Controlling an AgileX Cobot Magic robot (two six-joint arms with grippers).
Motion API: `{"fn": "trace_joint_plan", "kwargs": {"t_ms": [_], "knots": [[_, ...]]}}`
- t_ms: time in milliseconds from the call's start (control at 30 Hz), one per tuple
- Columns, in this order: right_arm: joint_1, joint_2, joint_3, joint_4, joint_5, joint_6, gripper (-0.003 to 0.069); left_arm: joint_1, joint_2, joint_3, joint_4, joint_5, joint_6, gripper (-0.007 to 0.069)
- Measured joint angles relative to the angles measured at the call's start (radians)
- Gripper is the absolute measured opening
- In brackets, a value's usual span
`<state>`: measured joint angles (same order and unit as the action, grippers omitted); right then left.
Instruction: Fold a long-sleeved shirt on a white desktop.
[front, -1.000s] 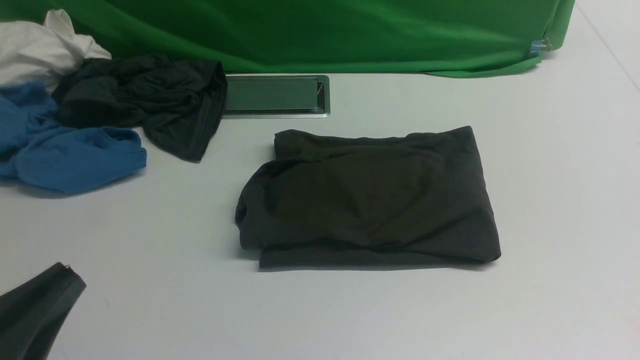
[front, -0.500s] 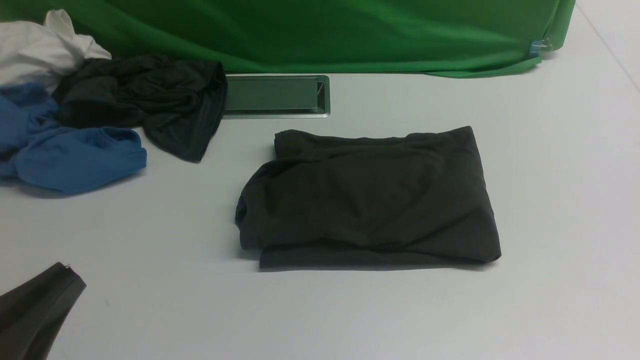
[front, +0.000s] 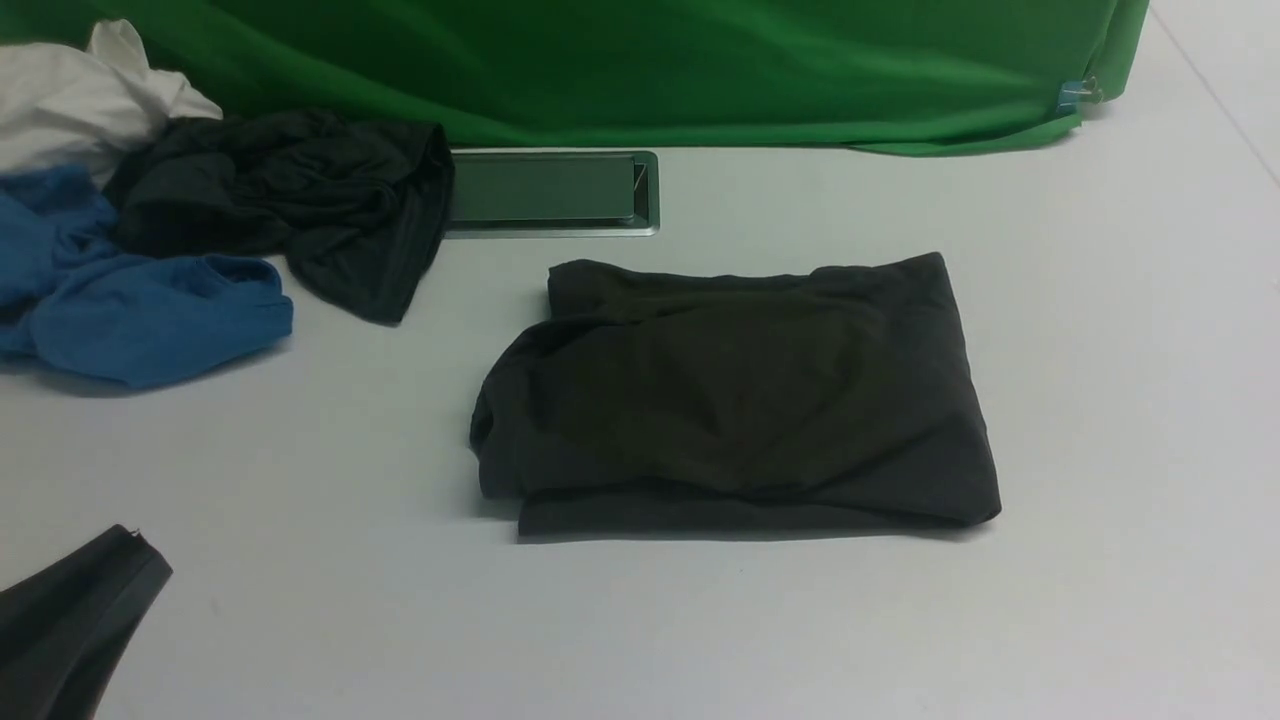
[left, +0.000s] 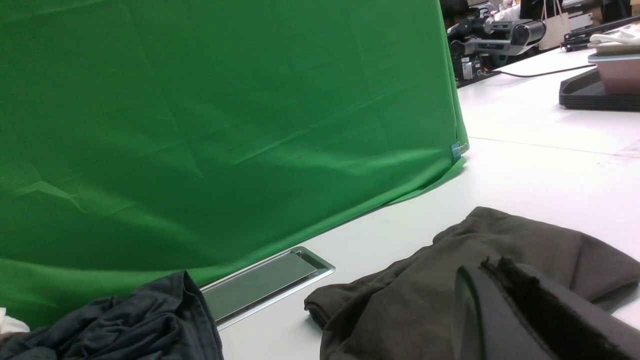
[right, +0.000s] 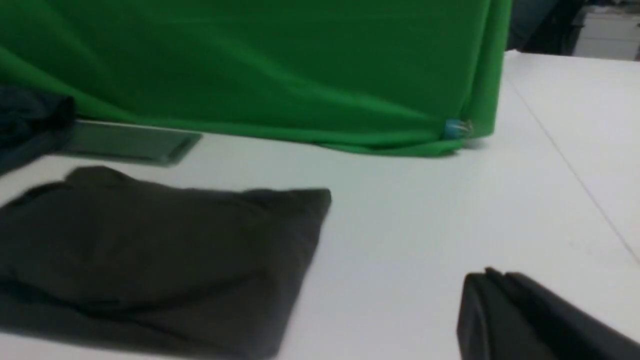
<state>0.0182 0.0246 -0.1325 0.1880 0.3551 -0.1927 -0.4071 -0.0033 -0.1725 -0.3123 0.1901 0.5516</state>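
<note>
The long-sleeved shirt lies folded into a dark brownish-black rectangle in the middle of the white desktop. It also shows in the left wrist view, shirt, and in the right wrist view, shirt. My left gripper is at the near left corner, shut and empty, well clear of the shirt; up close the left gripper has its jaws pressed together. My right gripper is shut with nothing in it, over bare desktop to the right of the shirt. It is outside the front view.
A heap of other garments sits at the far left: a black-grey one, a blue one and a white one. A silver-framed cable hatch lies behind the shirt. A green cloth backdrop closes the far edge.
</note>
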Motion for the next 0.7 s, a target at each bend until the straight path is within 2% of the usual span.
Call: {"fn": "trace_joint_plan", "kwargs": {"t_ms": [200, 700], "knots": [[0.000, -0.020, 0.134, 0.000, -0.034, 0.000, 0.0029, 0.000, 0.000, 0.000, 0.000, 0.000, 0.000, 0.0019], [0.000, -0.023, 0.139, 0.000, -0.088, 0.024, 0.0043, 0.000, 0.000, 0.000, 0.000, 0.000, 0.000, 0.0020]]}}
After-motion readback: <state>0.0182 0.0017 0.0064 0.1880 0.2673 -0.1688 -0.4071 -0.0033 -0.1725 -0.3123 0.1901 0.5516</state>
